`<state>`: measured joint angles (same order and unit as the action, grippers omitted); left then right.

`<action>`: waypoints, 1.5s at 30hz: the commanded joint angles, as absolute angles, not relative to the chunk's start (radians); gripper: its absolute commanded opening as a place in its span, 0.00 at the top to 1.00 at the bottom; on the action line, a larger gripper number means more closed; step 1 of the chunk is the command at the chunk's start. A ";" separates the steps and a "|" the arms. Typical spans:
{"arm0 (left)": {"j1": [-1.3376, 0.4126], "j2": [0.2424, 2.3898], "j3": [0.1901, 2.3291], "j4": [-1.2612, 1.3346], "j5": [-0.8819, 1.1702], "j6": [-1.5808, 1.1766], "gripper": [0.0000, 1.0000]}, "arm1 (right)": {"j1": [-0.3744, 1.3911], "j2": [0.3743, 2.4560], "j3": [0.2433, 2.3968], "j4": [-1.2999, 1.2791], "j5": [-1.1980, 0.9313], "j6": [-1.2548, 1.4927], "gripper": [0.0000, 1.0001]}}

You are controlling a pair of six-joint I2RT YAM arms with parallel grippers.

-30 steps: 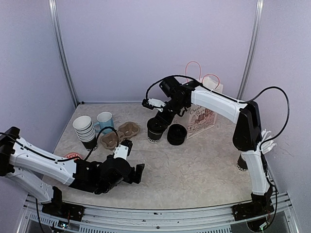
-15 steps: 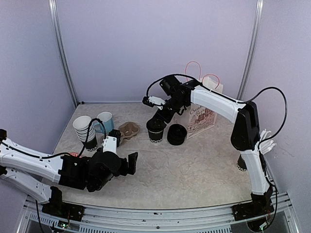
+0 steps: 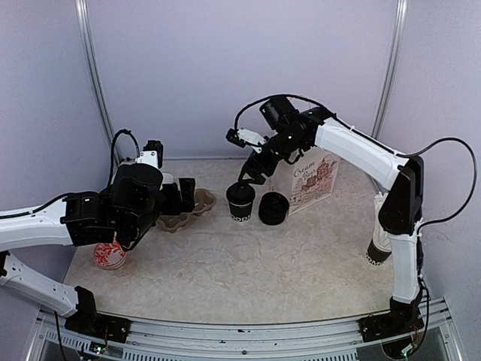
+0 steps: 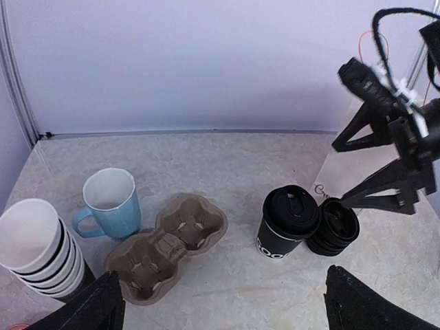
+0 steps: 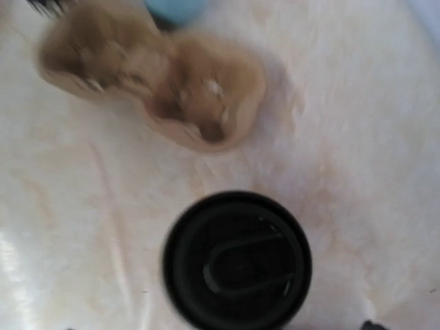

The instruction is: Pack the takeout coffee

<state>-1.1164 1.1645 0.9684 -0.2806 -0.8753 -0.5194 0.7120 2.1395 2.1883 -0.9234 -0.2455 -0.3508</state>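
Top view: left gripper (image 3: 188, 197) risen from near edge to 9 o'clock, right gripper (image 3: 250, 174) lifted off the lidded cup (image 3: 241, 201), this upright at 12 o'clock on the table (image 3: 301, 263), long axis vertical, lid up, left wrist view: both grippers spread apart, empty, right wrist view: one lid face-on, blurred.

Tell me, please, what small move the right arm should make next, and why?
Probably raise the right gripper further, away from the lidded cup. The gripper is open and is already rising from that lid.
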 commanded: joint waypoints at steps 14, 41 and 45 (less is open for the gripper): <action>-0.456 1.285 1.327 -0.838 -0.268 -0.326 0.51 | 0.706 1.730 1.880 -0.860 -0.421 -0.421 0.11; -0.287 1.479 1.304 -0.803 -0.116 -0.260 0.68 | 0.702 1.721 1.777 -0.836 -0.457 -0.440 0.13; -0.288 1.482 1.307 -0.810 -0.120 -0.266 0.79 | 0.700 1.724 1.776 -0.836 -0.459 -0.440 0.13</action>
<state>-0.2932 1.4769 1.2804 -0.8158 -0.1253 -0.2714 0.7105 1.7393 1.7863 -0.8570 -0.4557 -0.4301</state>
